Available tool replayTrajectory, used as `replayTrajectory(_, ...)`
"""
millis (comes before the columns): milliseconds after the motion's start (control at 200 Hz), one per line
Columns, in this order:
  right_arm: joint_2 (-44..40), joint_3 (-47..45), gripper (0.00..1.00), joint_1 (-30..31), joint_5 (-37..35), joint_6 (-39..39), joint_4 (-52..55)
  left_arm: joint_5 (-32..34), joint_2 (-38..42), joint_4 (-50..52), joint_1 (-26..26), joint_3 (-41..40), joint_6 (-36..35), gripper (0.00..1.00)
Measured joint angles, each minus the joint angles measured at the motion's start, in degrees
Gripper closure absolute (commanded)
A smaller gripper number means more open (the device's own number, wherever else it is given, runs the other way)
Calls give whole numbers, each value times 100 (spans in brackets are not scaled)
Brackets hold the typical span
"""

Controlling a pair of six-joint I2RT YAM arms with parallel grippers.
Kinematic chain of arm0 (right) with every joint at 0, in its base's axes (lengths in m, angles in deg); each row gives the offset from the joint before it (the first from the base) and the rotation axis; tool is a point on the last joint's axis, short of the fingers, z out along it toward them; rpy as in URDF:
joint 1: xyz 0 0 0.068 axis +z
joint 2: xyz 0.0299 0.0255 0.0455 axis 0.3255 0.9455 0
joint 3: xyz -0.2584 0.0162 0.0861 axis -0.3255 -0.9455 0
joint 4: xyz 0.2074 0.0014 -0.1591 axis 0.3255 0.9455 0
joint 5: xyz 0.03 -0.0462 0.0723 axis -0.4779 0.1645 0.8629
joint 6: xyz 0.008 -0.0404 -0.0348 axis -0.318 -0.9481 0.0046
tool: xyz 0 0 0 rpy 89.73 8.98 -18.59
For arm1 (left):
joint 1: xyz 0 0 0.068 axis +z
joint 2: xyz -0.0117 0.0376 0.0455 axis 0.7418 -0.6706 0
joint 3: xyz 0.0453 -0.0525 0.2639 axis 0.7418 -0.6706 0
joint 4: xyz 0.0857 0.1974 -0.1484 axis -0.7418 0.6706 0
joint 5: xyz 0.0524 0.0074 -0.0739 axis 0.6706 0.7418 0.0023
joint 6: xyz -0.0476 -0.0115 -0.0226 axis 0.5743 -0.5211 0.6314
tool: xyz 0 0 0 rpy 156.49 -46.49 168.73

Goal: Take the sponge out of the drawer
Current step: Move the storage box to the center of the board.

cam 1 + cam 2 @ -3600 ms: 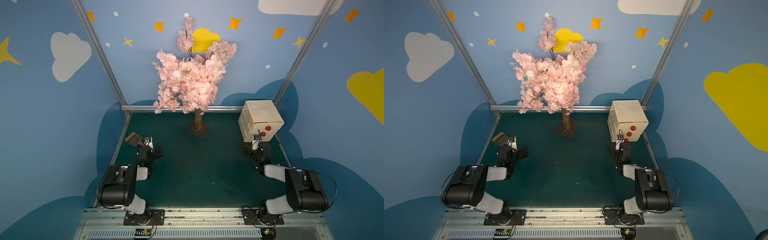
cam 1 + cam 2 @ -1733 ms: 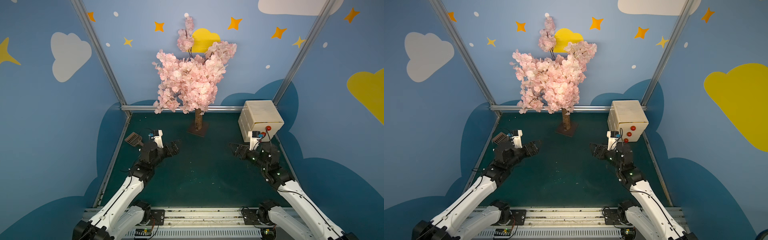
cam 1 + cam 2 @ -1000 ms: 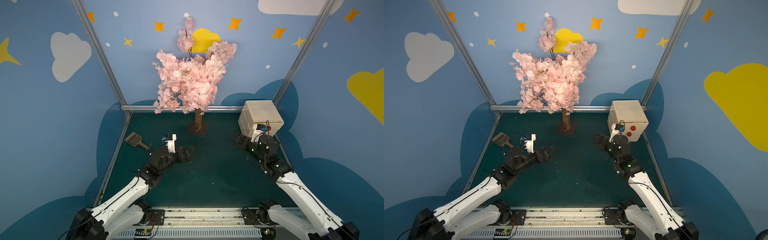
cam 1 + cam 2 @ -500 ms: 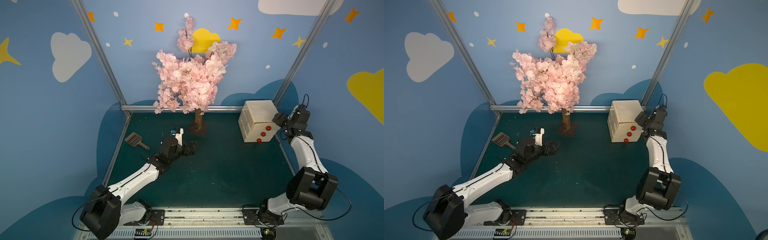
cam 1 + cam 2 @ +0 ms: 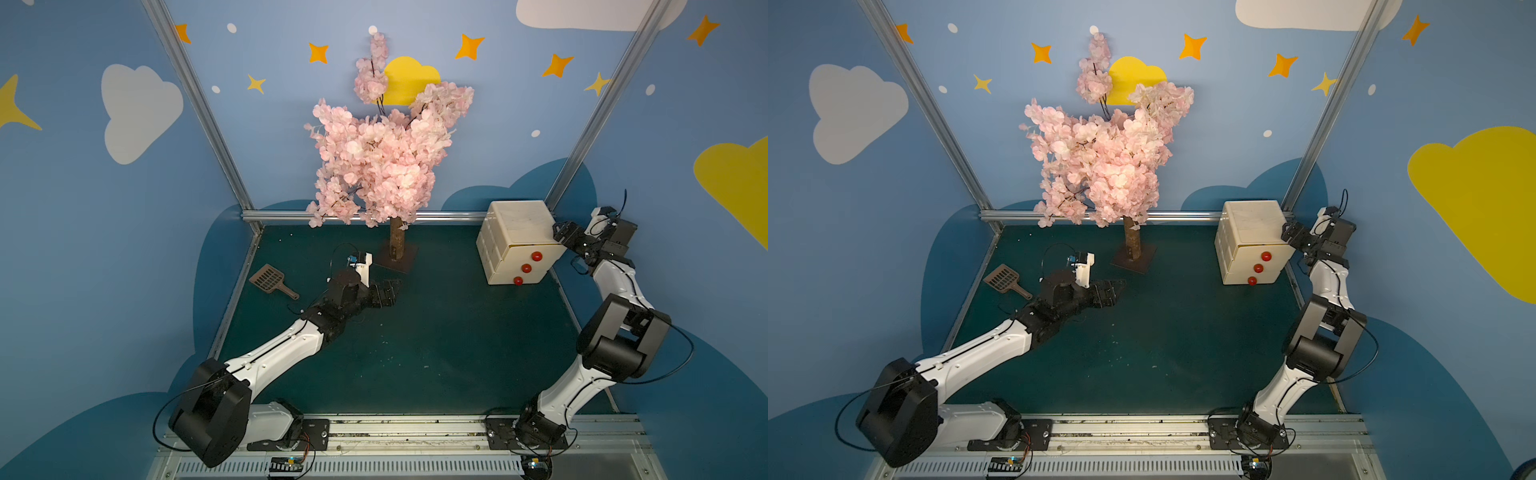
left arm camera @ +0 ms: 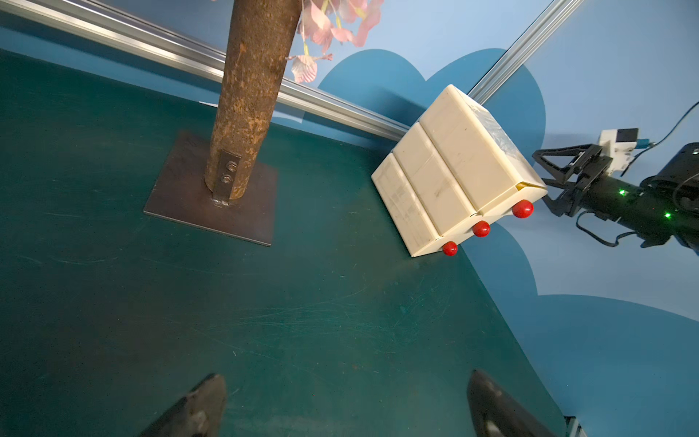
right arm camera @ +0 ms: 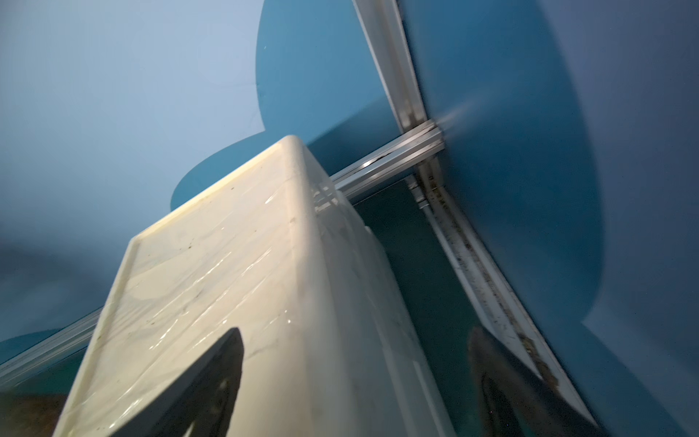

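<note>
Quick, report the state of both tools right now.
Left tool: open, holding nothing.
Right tool: open, holding nothing; its jaws straddle the top side edge of the drawer unit.

In a top view, a pink blossom tree fills the upper centre. Its brown trunk stands upright on a dark square plate at the back of the green mat. A brown slotted scoop lies flat at centre left, near the mat's left edge and well apart from the plate. Silver rails frame blue walls with clouds and orange stars. In the left wrist view, two bolts sit at the trunk's foot, upper left.
</note>
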Motion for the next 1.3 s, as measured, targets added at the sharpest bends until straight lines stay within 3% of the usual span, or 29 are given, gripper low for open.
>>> replayTrajectory(115,76,-48,20,111,592,-52,52,-72,-92,-15,0,57,-15,1)
replayTrajectory(305,-330,-546,25,551,581,-256,70,-280,-310,-74,-2,177,-63,1)
replayTrajectory(611,-1836,-1790,14,2339,247,-413,297,-780,-1141,-234,-2,785,-149,1)
replayTrajectory(896,-1665,-778,9,1543,-365,-444,306,-1231,-1381,-256,-2,986,-232,1)
replayTrajectory(1056,-809,238,9,1213,127,-352,72,-1307,-1381,-256,-2,986,-240,0)
replayTrajectory(1297,699,1397,14,1298,1316,-345,258,-1320,-1381,-249,-7,986,-240,1)
